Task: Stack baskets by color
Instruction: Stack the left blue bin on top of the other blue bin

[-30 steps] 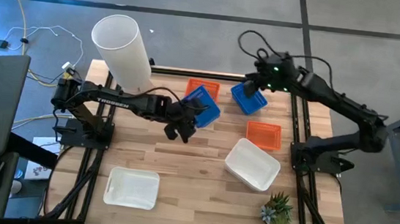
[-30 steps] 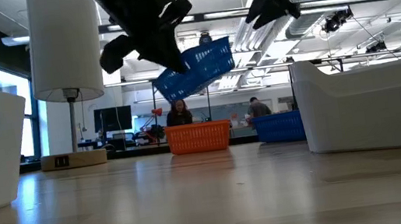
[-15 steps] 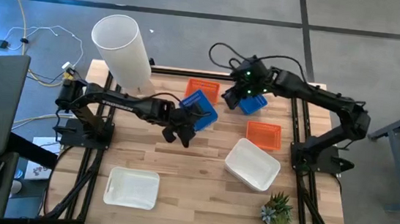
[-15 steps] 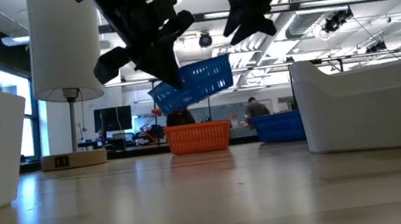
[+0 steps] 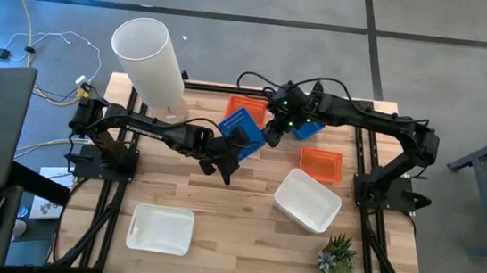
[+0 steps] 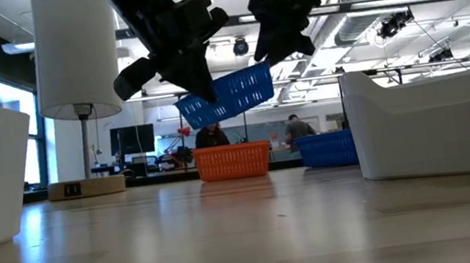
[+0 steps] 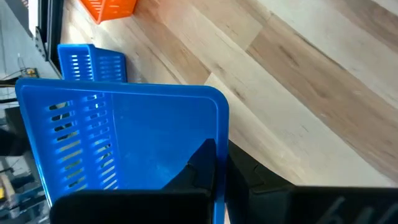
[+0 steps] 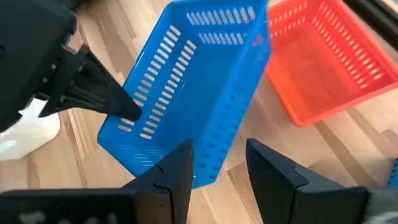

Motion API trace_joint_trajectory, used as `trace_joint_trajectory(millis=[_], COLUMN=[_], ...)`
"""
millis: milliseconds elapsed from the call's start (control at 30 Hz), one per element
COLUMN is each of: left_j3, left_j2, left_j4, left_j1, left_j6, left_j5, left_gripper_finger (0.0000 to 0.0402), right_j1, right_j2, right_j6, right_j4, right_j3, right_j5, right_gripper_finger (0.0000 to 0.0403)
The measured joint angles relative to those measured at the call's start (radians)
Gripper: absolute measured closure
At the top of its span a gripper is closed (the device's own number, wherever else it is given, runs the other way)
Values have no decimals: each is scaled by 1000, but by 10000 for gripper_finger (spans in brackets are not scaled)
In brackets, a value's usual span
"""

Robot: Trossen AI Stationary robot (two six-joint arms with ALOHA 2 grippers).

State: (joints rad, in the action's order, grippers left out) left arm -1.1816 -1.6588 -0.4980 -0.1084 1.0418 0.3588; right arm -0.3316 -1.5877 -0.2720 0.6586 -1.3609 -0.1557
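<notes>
Handover looks underway: left gripper (image 5: 224,157) clamped on wall of blue basket (image 5: 244,130), held tilted above table, empty. Right gripper (image 5: 272,132) right beside far end, fingers apart, not gripping yet. Best to close squarely on rim before left lets go. Orange basket (image 8: 323,56) below, empty; white basket (image 5: 307,200) empty too.

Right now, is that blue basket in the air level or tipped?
Tipped. The blue basket hangs slanted above the table, one end lower, pinched by the left hand.
</notes>
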Motion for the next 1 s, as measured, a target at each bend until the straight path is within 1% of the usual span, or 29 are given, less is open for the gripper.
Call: trace_joint_trajectory(millis=[233,333,500,567,633,833,900,1000], left_j3=[0,0,0,0,0,1,1,1], left_j2=[0,0,0,0,0,0,0,0], left_j4=[0,8,24,23,23,23,26,26], left_j1=[7,11,31,40,48,56,56,56], left_j6=[1,-1,0,-2,-2,-3,-6,-11], left_j5=[4,4,5,11,18,40,43,48], left_gripper_finger=[401,401,401,401,401,401,401,401], right_j1=[36,45,47,47,47,46,47,48], right_j2=[-28,-45,-66,-76,-90,-130,-135,-136], right_j6=[-7,-15,-15,-16,-14,13,23,30], right_j4=[-5,-2,-2,-2,0,-1,3,6], right_j3=[0,0,0,0,0,0,0,0], right_j5=[17,46,46,46,39,-13,-9,7], right_gripper_finger=[269,269,272,283,304,387,395,394])
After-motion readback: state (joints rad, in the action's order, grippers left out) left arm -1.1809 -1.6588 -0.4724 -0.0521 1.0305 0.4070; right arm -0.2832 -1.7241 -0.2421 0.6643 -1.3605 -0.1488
